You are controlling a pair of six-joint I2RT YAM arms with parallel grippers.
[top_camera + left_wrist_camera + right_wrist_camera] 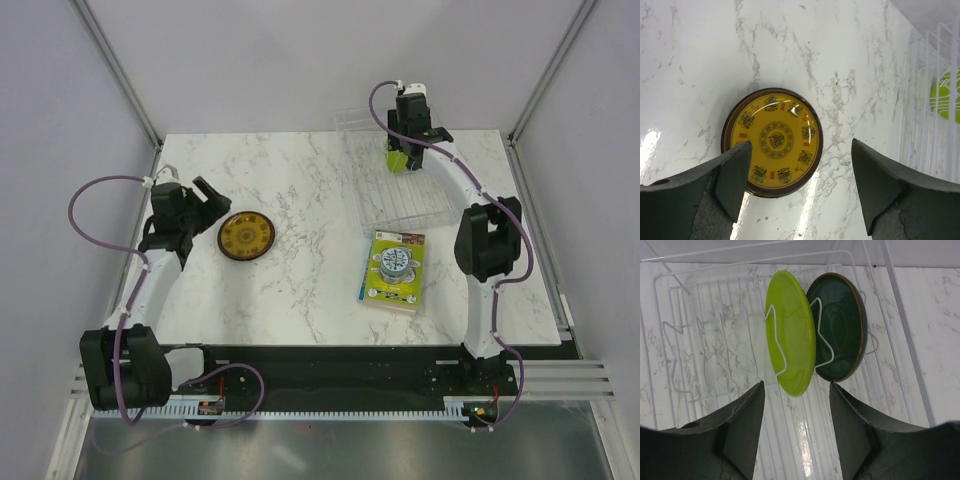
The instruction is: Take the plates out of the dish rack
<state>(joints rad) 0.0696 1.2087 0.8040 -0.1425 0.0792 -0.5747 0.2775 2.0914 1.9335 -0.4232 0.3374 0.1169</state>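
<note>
A golden-yellow patterned plate (247, 237) lies flat on the marble table, left of centre. My left gripper (205, 195) hovers beside it, open and empty; in the left wrist view the plate (772, 142) lies just ahead of the spread gripper (801, 150). The clear dish rack (400, 190) stands at the back right. A lime green plate (790, 335) and a dark teal plate (840, 330) stand on edge in the rack (705, 340). My right gripper (797, 390) hangs over the rack, open, its fingers apart just short of the lime plate's rim. No red plate shows.
A flat green-yellow package (394, 268) lies on the table in front of the rack. Grey enclosure walls and metal posts (120, 70) border the table on three sides. The arm bases sit on the black rail (330, 370) at the near edge.
</note>
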